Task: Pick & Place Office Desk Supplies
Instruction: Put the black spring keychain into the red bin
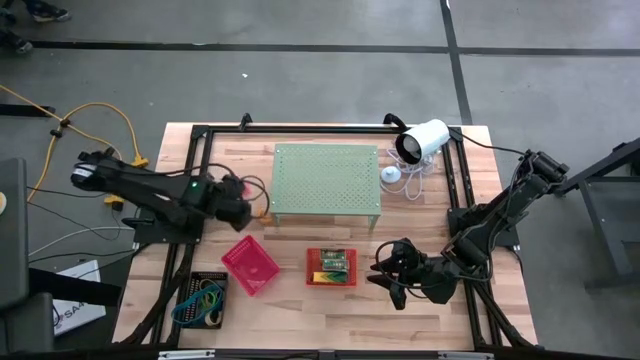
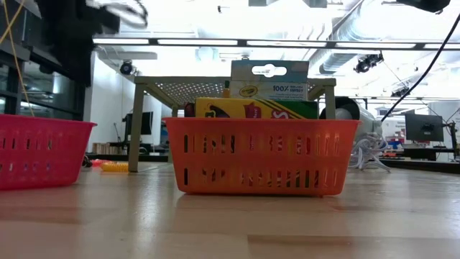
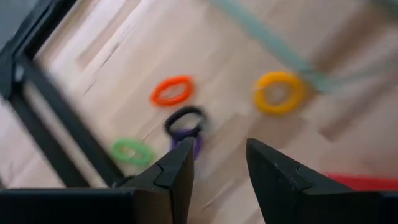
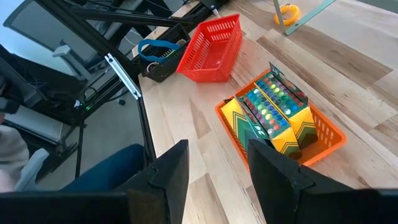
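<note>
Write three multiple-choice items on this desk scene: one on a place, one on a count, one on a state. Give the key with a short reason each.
1. Where is the left gripper?
A. Over the black tray
B. By the left edge of the green stand
C. Beside the white camera

2. How many loose rings lie on the wood past the left gripper's jaws in the left wrist view?
A. Two
B. Nine
C. Five

3. What is the state of the right gripper?
A. Open and empty
B. Shut on a marker
C. Shut on a ring

Key: 1 B, the high view puts it at the stand's left edge. 2 C, an orange ring, yellow ring, black ring, purple ring and green ring show. 3 A, its jaws stand apart with nothing between them, short of the orange tray.
</note>
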Controlling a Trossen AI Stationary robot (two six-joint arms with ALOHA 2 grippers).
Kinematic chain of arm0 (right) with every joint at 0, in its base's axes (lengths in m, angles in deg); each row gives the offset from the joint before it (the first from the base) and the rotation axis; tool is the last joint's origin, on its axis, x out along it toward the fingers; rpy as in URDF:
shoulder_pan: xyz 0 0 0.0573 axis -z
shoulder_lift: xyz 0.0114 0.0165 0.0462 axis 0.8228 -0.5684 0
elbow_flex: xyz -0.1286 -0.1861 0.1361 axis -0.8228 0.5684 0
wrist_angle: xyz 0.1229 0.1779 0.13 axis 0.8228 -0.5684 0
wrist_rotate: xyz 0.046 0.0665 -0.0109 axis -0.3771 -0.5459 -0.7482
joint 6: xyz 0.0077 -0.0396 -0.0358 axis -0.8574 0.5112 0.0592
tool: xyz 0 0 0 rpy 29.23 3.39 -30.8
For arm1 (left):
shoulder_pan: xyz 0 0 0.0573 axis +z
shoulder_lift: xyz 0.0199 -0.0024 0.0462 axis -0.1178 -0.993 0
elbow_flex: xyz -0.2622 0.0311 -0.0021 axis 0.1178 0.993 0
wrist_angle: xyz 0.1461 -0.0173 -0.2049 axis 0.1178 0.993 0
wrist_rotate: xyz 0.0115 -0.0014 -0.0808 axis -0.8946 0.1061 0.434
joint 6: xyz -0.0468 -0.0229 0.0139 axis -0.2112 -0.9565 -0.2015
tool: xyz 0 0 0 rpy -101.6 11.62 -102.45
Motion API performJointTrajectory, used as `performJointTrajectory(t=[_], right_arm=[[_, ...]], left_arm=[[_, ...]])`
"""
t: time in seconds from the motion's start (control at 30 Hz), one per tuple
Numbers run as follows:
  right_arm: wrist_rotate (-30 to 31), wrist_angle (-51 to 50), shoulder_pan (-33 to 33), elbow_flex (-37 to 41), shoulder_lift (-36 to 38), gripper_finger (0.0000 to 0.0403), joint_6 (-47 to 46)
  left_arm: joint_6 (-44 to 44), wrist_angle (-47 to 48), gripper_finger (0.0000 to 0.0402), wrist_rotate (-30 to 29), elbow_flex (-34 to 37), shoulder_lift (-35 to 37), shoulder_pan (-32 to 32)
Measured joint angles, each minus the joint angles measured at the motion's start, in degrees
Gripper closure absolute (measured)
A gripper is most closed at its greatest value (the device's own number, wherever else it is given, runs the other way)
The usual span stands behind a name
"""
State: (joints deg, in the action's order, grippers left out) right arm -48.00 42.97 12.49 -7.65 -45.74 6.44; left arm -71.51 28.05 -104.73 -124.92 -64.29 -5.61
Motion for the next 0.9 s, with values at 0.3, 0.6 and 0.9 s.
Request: performJointTrajectory(t=[0.3,0.6,0.9], right_arm=[[0.0,0.0,0.0,0.0,0.0,0.0252,0.0],[0.0,0.1,0.0,0.0,0.0,0.0252,0.0],[0.0,0.1,0.0,0.0,0.0,0.0252,0.0]], left_arm=[[3.1,-2.9,0.0263,0.4,3.8,0.0,13.1],[29.9,-14.7,0.0263,12.3,3.8,1.7,27.5],[51.4,-14.8,0.0263,23.4,3.8,-0.3,42.8]])
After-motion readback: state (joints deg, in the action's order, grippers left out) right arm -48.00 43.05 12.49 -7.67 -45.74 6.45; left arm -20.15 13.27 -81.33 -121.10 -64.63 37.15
